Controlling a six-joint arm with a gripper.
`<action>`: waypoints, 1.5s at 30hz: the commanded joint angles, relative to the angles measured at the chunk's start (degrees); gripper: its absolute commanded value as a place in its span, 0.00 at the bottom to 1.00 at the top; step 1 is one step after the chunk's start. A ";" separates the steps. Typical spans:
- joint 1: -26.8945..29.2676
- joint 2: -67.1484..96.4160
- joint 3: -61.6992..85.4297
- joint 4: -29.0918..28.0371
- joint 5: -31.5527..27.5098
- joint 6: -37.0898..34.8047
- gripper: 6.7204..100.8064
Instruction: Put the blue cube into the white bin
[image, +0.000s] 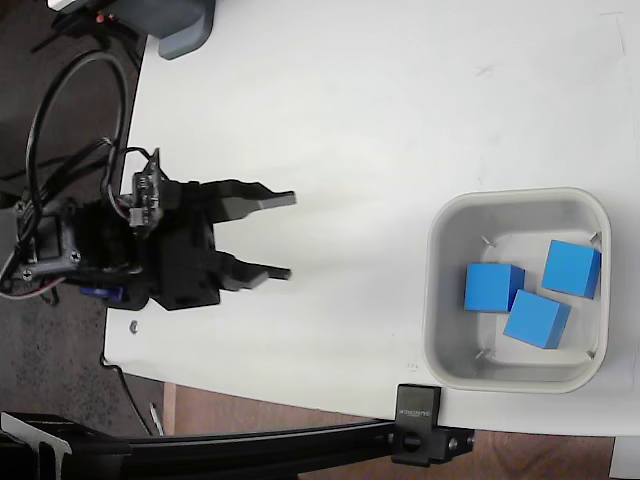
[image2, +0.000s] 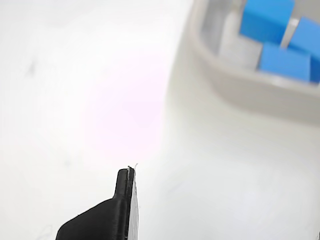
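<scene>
Blue cubes, three of them, sit inside the white bin (image: 440, 300), well apart from the gripper (image: 280, 236). One blue cube (image: 494, 288) lies nearest it. The gripper is open and holds nothing. The job looks done, so next it likely just needs to stay clear.

Three cubes in the bin, arm well apart.
In the fixed view, the white bin (image: 519, 290) sits right on the tabletop (image: 380, 120); the gripper (image: 280, 236) is far left.
</scene>
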 joint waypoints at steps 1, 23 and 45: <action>-2.90 23.03 14.94 1.23 1.41 3.08 0.99; -16.00 52.12 39.37 8.88 25.40 12.04 0.99; -16.00 52.12 39.29 8.96 25.22 11.95 0.99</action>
